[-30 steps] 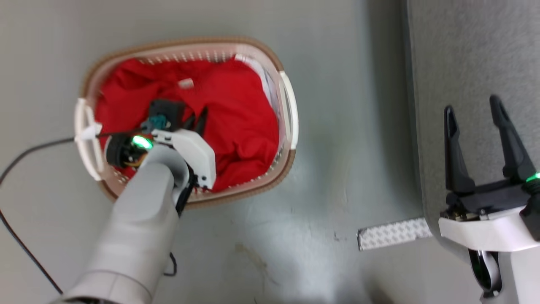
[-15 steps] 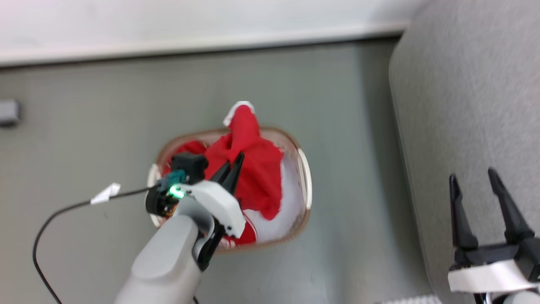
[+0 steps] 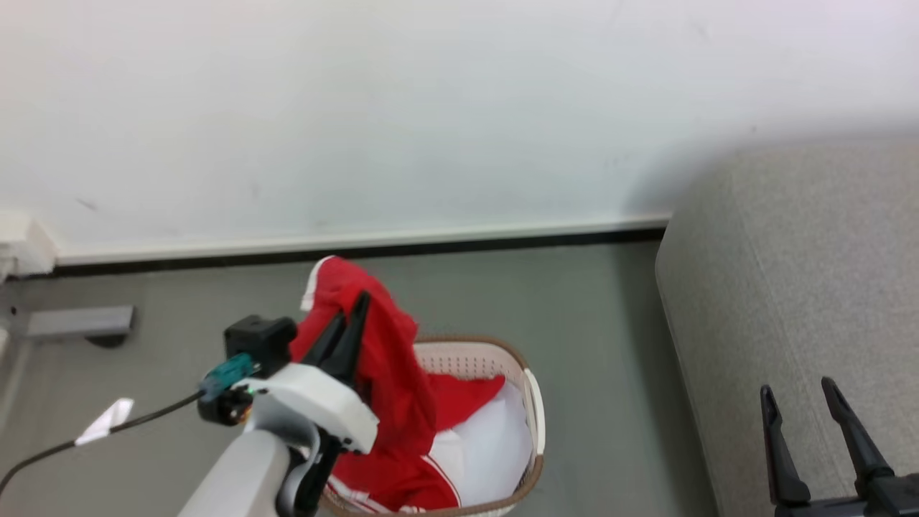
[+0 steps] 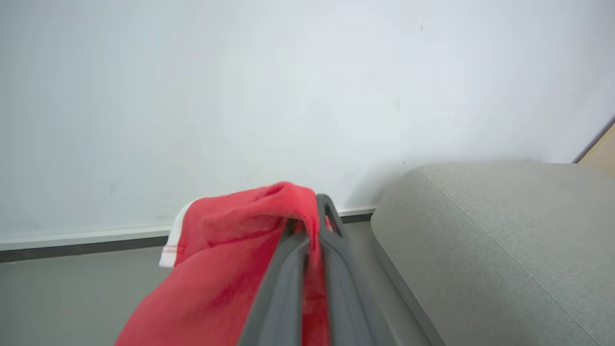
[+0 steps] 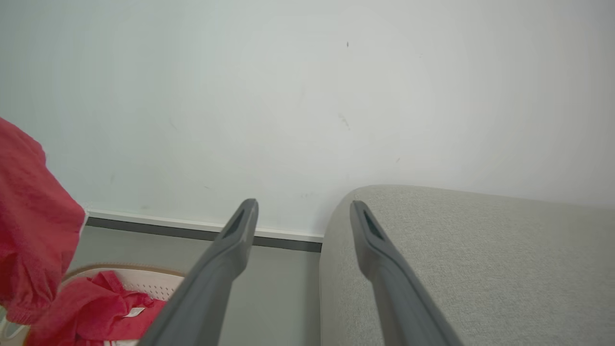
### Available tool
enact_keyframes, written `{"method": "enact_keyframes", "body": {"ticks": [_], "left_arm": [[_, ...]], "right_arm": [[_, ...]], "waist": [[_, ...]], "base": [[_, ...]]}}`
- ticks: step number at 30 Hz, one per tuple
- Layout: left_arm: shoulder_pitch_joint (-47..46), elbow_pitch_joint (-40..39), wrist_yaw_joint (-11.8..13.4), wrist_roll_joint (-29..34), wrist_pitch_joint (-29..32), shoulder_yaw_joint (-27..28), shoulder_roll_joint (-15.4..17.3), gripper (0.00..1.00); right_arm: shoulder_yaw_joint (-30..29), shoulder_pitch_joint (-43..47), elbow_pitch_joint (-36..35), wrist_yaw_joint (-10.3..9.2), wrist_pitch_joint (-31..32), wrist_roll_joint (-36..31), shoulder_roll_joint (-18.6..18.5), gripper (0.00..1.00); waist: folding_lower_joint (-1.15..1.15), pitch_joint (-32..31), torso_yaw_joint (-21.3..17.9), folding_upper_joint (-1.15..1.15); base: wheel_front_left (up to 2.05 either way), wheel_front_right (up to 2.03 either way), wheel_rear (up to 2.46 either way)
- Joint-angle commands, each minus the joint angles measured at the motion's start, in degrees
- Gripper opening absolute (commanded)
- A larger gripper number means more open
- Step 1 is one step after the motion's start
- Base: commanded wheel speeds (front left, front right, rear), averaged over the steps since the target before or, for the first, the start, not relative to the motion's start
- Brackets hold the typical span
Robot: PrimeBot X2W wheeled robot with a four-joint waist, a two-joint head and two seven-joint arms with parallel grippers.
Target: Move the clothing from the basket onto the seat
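Note:
My left gripper [image 3: 355,316] is shut on the red clothing [image 3: 388,388], holding it up above the basket [image 3: 535,409]; its lower part with white stripes still hangs into the basket. In the left wrist view the red clothing [image 4: 226,269] drapes over my closed fingers [image 4: 331,226], white trim at its left edge. The grey seat [image 3: 790,287] rises at the right, and the same seat [image 4: 490,240] lies just right of the held clothing. My right gripper [image 3: 797,391] is open and empty over the seat's front, its fingers [image 5: 240,230] spread before the seat [image 5: 480,259].
A plain white cloth [image 3: 488,452] lies in the basket under the red clothing. A white wall with a dark baseboard [image 3: 431,248] runs behind. A black cable with a white tag [image 3: 104,420] trails over the grey floor at the left, near a grey floor fitting [image 3: 79,323].
My left gripper has lifted the red clothing out of the basket's middle and upward. The head camera has tilted up, so the wall came into view and the basket slid down the picture.

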Motion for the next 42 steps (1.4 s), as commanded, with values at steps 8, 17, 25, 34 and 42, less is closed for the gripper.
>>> {"method": "enact_keyframes", "body": {"ticks": [8,17,25,34,42], "left_arm": [[9.46,-10.55,3.11,-2.07,3.03,2.05,4.87,0.00],[12.32,-17.83,4.73,-2.24,5.73,2.03,6.81,0.00],[10.98,-24.15,3.94,-2.25,8.59,-0.37,6.26,0.00],[8.63,-28.25,1.82,-1.37,11.86,-5.92,3.75,0.00],[6.82,-28.62,-0.72,-0.56,13.11,-12.21,-0.14,0.00]], "right_arm": [[0.17,3.64,0.25,-0.14,0.03,-0.16,-0.77,1.00],[2.25,3.34,-0.72,-0.14,0.03,0.52,-1.13,1.00],[14.45,-0.31,-2.35,-0.14,0.03,4.94,-4.59,1.00],[30.09,-8.51,-2.14,-0.14,0.03,9.70,-8.73,1.00],[38.15,-13.65,-0.38,-0.14,0.03,13.65,-10.06,1.00]], "waist": [[0.03,-6.40,0.37,0.00],[0.03,-6.62,0.60,0.00],[0.03,-6.53,0.63,0.00],[0.03,-6.91,1.10,0.00],[0.03,-7.28,1.34,0.00]], "base": [[0.00,0.00,0.00],[0.00,0.00,0.00],[0.00,0.00,0.00],[0.00,0.00,0.00],[0.00,0.00,0.00]]}}
